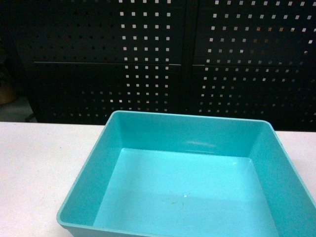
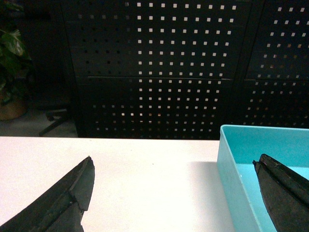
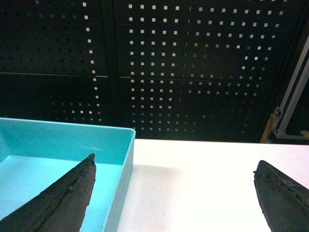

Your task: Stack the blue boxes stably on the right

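Only one blue box [image 1: 197, 148] on white table [image 1: 39, 168].

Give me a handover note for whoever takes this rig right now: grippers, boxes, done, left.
Left gripper: open, empty, held level above the table, short of the blue box.
Right gripper: open, empty, held level above the table, short of the box.
Box: one turquoise tub on the white table, empty, roughly centre-right in the head view. No second box visible in any view.
Done: cannot tell; no stack is visible.
Left: probably grip both walls, move it right, stack.
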{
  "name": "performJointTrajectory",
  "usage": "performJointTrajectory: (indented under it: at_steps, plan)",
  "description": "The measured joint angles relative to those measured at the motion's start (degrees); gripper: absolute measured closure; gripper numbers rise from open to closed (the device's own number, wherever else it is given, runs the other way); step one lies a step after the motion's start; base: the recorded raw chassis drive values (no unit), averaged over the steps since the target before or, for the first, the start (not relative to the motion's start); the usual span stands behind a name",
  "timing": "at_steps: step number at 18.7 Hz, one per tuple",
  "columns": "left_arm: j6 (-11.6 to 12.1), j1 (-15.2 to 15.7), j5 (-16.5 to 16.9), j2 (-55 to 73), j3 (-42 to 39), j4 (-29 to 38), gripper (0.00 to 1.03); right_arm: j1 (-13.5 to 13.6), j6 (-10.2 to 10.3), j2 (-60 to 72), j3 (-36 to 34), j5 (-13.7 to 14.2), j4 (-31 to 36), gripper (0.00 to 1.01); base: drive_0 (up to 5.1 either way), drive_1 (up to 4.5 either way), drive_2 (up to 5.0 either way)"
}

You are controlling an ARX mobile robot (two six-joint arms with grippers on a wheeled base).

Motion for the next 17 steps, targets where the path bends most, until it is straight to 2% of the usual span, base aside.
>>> performJointTrajectory:
  at_steps: [16, 17]
  plan:
    - [0.00, 0.00, -0.02, 0.00, 0.00, 0.09, 0.05, 0.00, 0.00, 0.00, 0.00, 0.00, 0.00, 0.03, 0.0, 0.00, 0.0]
    - [0.57, -2.51, -3.17, 2.08, -0.17, 5.18, 0.05, 0.00, 0.00, 0.00, 0.00, 0.00, 0.02, 0.03, 0.0, 0.00, 0.0]
